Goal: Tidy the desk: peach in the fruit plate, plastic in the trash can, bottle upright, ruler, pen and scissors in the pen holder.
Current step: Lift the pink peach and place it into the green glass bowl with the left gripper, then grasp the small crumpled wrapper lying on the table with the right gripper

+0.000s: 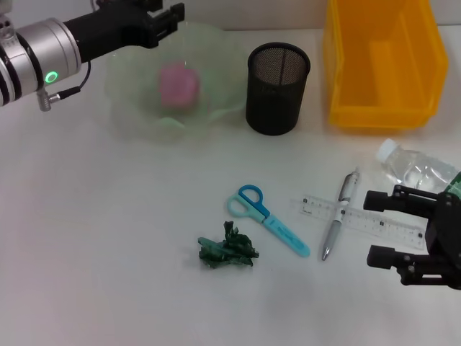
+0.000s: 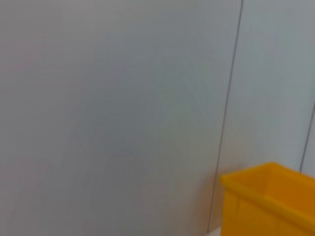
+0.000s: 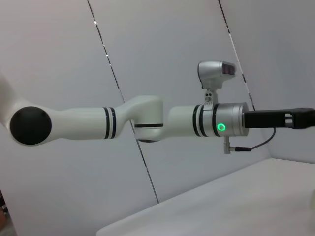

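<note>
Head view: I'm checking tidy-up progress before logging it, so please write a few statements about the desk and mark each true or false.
1. The peach is in the fruit plate. True.
2. The scissors stand in the pen holder. False: they lie flat on the desk, beside the green plastic.
3. The bottle is upright. False: it lies on its side near the right end effector.
4. The pen lies across the ruler. True.
5. The left end effector holds the plastic. False: it hovers at the plate's far edge, holding nothing visible.
</note>
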`<action>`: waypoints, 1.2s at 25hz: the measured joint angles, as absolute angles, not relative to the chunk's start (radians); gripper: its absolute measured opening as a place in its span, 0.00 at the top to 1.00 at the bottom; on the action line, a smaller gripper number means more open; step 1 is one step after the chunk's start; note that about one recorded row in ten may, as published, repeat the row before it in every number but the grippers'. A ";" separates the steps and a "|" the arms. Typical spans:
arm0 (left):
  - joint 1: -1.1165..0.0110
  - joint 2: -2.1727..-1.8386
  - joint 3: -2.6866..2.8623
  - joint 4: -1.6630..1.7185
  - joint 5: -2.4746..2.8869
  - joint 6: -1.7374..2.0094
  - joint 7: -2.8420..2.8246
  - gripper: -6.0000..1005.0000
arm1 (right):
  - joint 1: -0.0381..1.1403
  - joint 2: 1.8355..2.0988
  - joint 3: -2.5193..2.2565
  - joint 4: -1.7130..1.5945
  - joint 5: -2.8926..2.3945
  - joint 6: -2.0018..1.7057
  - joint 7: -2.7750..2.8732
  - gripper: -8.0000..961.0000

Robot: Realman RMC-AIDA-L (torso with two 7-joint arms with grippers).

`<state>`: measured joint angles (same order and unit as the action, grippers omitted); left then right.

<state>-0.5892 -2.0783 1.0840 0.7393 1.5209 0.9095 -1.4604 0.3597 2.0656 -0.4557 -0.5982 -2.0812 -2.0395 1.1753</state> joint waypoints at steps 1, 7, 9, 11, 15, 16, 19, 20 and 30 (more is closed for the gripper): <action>-0.577 -2.076 1.089 0.739 1.476 0.914 -1.453 0.68 | 0.362 2.066 -0.456 -0.598 -2.081 -2.036 1.175 0.23; -0.516 -2.066 1.080 0.745 1.422 1.069 -1.433 0.54 | 0.369 2.065 -0.455 -0.595 -2.067 -2.018 1.178 0.23; -0.489 -2.059 1.077 0.746 1.426 1.199 -1.386 0.49 | 0.368 2.060 -0.447 -0.596 -2.038 -2.005 1.188 0.23; -0.452 -2.050 1.078 0.743 1.452 1.348 -1.332 0.45 | 0.368 2.048 -0.420 -0.602 -2.005 -1.990 1.212 0.23; -0.407 -2.043 1.078 0.745 1.509 1.478 -1.319 0.22 | 0.381 2.010 -0.381 -0.645 -1.959 -1.979 1.338 0.24; -0.407 -2.043 1.078 0.745 1.509 1.478 -1.319 0.21 | 0.388 2.001 -0.382 -0.674 -1.955 -1.982 1.389 0.24; -0.348 -2.027 1.077 0.734 1.592 1.635 -1.313 0.20 | 0.419 1.977 -0.420 -0.815 -1.958 -2.033 1.577 0.24; -0.348 -2.027 1.077 0.734 1.592 1.635 -1.313 0.20 | 0.433 1.971 -0.446 -0.880 -1.964 -2.066 1.650 0.24; -0.280 -2.022 1.067 0.726 1.660 1.690 -1.312 0.19 | 0.562 2.062 -0.907 -1.519 -2.345 -2.112 2.069 0.25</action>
<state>-0.2799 -2.0224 1.0670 0.7265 1.6595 1.6898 -1.3122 0.5615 2.0615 -0.9074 -1.5192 -2.3449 -2.1122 2.0688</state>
